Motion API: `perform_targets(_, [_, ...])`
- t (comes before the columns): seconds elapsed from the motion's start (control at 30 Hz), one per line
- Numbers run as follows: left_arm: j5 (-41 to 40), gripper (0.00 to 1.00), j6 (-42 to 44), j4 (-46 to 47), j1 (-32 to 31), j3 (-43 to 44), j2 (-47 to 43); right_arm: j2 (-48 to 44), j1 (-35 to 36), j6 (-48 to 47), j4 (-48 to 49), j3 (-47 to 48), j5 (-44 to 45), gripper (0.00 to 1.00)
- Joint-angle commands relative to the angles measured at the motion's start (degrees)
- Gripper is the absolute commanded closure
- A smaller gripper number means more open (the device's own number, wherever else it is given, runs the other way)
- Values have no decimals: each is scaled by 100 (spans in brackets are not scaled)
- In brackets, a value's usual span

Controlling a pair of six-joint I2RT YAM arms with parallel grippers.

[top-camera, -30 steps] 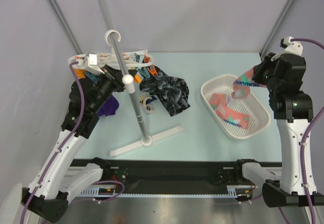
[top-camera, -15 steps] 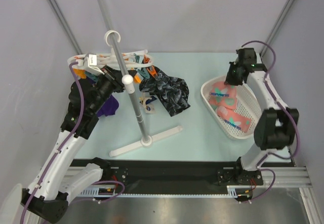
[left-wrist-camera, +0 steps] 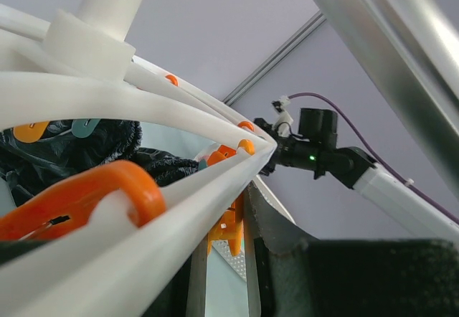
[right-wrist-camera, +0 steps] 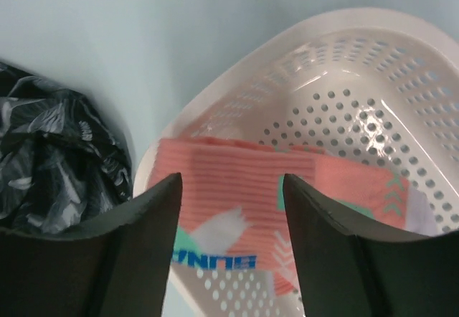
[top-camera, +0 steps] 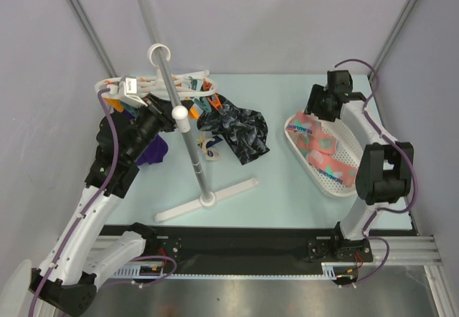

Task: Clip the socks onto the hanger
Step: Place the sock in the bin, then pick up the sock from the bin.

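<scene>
The pink sock (top-camera: 315,139) lies in the basket (top-camera: 290,125), its length running along it, directly beneath the right gripper (right-wrist-camera: 231,181), whose jaws stand apart and empty. That arm is far nearer; the left gripper (top-camera: 132,87) is clenched on the hanger (top-camera: 188,82).

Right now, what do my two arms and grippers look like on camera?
Both arms have white link shells with black joint housings: the left arm and the right arm. A purple cable runs along each. A green light glows on the right arm. The right gripper has dark, smooth, blunt fingers.
</scene>
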Motion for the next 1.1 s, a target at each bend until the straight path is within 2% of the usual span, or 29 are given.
perform_targets(0.0, [-10, 100, -15, -314, 9, -93, -41, -1071, -63, 600, 469, -485, 195, 34])
perform_targets(0.13, [-10, 100, -7, -297, 9, -119, -94, -1934, -80, 1706, 847, -1407, 46, 31])
perform_targets(0.17, [-19, 100, -7, -314, 9, -137, -102, -2110, -80, 1978, 987, -1635, 63, 24])
perform_targets(0.2, [-19, 100, -15, -314, 9, -145, -129, -2329, -98, 2521, 1180, -2195, 20, 23])
perform_targets(0.27, [-19, 100, -24, -306, 9, -172, -146, -2918, -98, 3234, 1865, -2795, -42, 15])
perform_targets(0.33, [-10, 100, -42, -288, 9, -181, -164, -3339, -89, 4175, 2662, -3698, -104, 13])
perform_targets(0.43, [7, 100, -50, -288, 9, -172, -164, -3517, -19, 4819, 3449, -4421, 89, 12])
perform_targets(0.5, [16, 100, -33, -306, 9, -137, -155, -3465, -54, 5030, 3808, -4590, 90, 14])
perform_targets(0.6, [-1, 100, -33, -306, 9, -128, -164, -3342, -28, 5189, 4002, -4705, 292, 22])
perform_targets(0.63, [7, 100, -42, -306, 9, -128, -164, -3307, -36, 5354, 4021, -4714, 292, 28])
perform_targets(0.73, [-1, 100, -50, -288, 9, -119, -147, -3149, -19, 5645, 4100, -4811, 459, 35])
perform_targets(0.9, [8, 100, -68, -270, 9, -119, -111, -3069, 95, 6146, 3793, -4828, 730, 34])
perform_targets(1.07, [25, 100, -68, -270, 9, -137, -94, -3324, 314, 6726, 3311, -4951, 1424, 34])
